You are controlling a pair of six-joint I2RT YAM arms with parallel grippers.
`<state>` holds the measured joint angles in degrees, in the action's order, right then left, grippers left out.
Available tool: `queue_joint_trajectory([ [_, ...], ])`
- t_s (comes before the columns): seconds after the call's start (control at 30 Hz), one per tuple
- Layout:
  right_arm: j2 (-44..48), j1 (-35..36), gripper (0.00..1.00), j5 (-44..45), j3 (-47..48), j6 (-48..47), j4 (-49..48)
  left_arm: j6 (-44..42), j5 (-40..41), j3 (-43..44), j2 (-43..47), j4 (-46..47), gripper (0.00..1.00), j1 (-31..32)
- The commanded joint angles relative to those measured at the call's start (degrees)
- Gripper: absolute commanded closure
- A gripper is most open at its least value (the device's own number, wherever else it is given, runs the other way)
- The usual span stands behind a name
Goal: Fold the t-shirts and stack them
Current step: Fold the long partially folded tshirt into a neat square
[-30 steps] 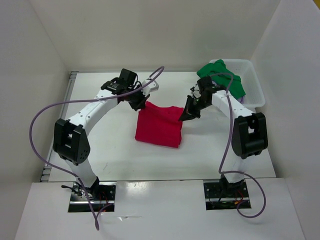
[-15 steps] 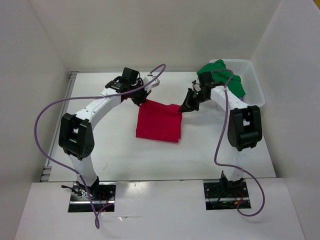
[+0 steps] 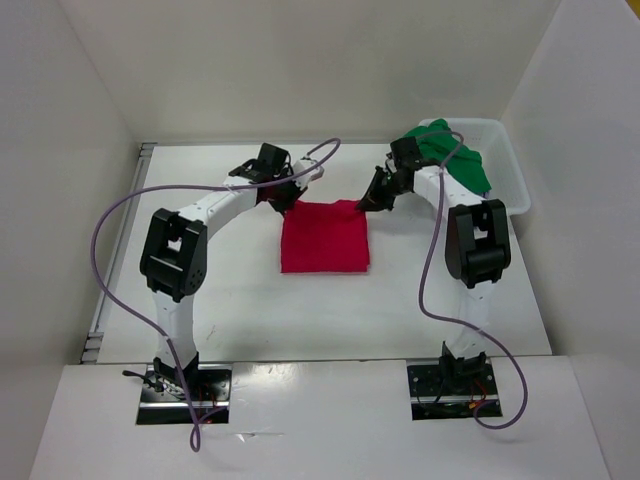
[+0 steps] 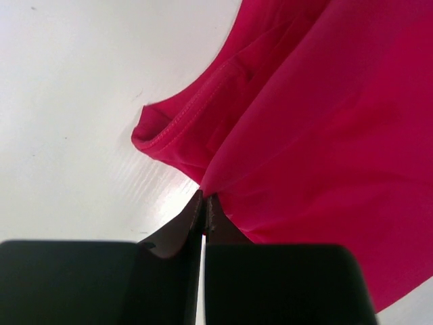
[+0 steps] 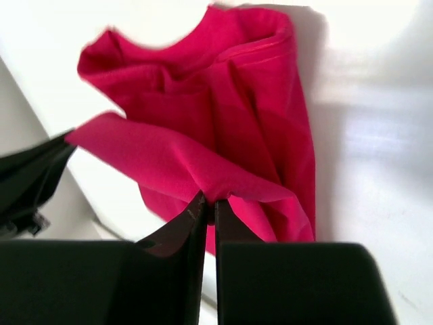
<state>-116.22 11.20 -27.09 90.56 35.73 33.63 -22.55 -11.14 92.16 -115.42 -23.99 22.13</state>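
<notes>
The red t-shirt (image 3: 323, 238) lies mid-table as a folded, roughly square shape. My left gripper (image 3: 287, 207) is at its far left corner, shut on the cloth edge (image 4: 325, 122), with the jaws (image 4: 204, 200) pressed together on it. My right gripper (image 3: 362, 207) is at the far right corner, its jaws (image 5: 210, 201) pinching a raised fold of the red t-shirt (image 5: 223, 108). The collar shows in both wrist views. A green t-shirt (image 3: 450, 160) hangs over the basket at the back right.
A white plastic basket (image 3: 510, 170) stands at the back right against the wall, behind the right arm. White walls close in the table on the left, back and right. Purple cables loop from both arms.
Both grippers have moved toward the back of the table, drawing the red t-shirt's edge with them. The shirt has gone from a slanted, lifted shape to a flatter square.
</notes>
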Motion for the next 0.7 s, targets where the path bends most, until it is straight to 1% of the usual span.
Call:
queue_joint_trajectory([
  [0.0, -1.4, -0.6, 0.9, 4.5, 4.4, 0.8, -3.6, -0.7, 0.4, 2.1, -0.5, 4.8, 0.99, -0.4],
  [0.03, -2.4, -0.6, 0.88, 4.5, 5.2, 0.8, -3.6, -0.7, 1.1, 2.1, -0.5, 6.0, 0.99, -0.4],
  [0.1, -4.0, -0.6, 0.7, 5.0, 5.8, 0.8, -4.1, -0.7, 2.7, 2.1, -1.2, 7.9, 0.96, -0.4],
  [0.13, -4.0, -0.6, 0.63, 5.6, 5.8, 0.8, -4.7, -0.7, 4.2, 2.1, -1.7, 8.5, 0.93, -0.4],
  [0.2, -4.7, -0.6, 0.55, 6.3, 6.5, 0.8, -5.4, -0.7, 5.6, 2.8, -2.4, 9.6, 0.84, -0.4],
  [0.23, -4.7, -0.6, 0.51, 7.1, 7.3, 0.2, -6.0, 0.5, 7.8, 3.4, -3.2, 9.6, 0.77, -0.4],
  [0.27, -4.2, -0.6, 0.48, 7.8, 8.0, -0.3, -6.6, 0.5, 8.8, 4.9, -3.2, 9.1, 0.77, -0.4],
  [0.33, -2.4, -0.6, 0.48, 10.3, 8.6, -0.8, -7.2, 1.0, 11.5, 6.3, -4.0, 7.7, 0.71, -0.4],
  [0.37, -1.2, 0.1, 0.48, 11.6, 8.6, -2.7, -7.2, 1.0, 12.4, 6.3, -4.0, 7.2, 0.55, -0.9],
  [0.4, 1.3, 0.7, 0.48, 13.0, 8.6, -3.7, -7.2, 1.0, 13.4, 6.3, -4.0, 7.2, 0.48, -0.9],
  [0.43, 2.7, 1.9, 0.48, 16.2, 8.0, -4.6, -7.2, 1.0, 14.3, 6.3, -3.2, 7.2, 0.43, -0.9],
  [0.47, 5.3, 2.5, 0.51, 17.5, 7.2, -5.4, -7.2, 1.5, 15.7, 6.3, -2.5, 7.2, 0.39, -0.9],
  [0.5, 6.4, 2.5, 0.64, 18.2, 6.3, -6.1, -7.2, 1.5, 15.7, 6.8, -2.5, 6.7, 0.39, -0.9],
  [0.53, 7.1, 3.8, 0.72, 18.2, 4.6, -6.1, -7.2, 2.1, 15.7, 7.6, -1.4, 5.7, 0.39, -0.9],
  [0.6, 7.7, 5.1, 0.89, 17.7, 2.8, -6.1, -6.5, 2.7, 12.3, 8.2, 0.1, 2.4, 0.39, -0.9],
  [0.63, 7.7, 6.3, 1.0, 17.2, 1.4, -6.1, -5.9, 2.7, 9.8, 8.2, 0.9, 1.1, 0.43, -0.9],
  [0.67, 7.7, 6.9, 1.0, 16.6, 0.6, -6.1, -5.9, 1.8, 4.0, 8.2, 2.2, -1.6, 0.44, -0.9],
])
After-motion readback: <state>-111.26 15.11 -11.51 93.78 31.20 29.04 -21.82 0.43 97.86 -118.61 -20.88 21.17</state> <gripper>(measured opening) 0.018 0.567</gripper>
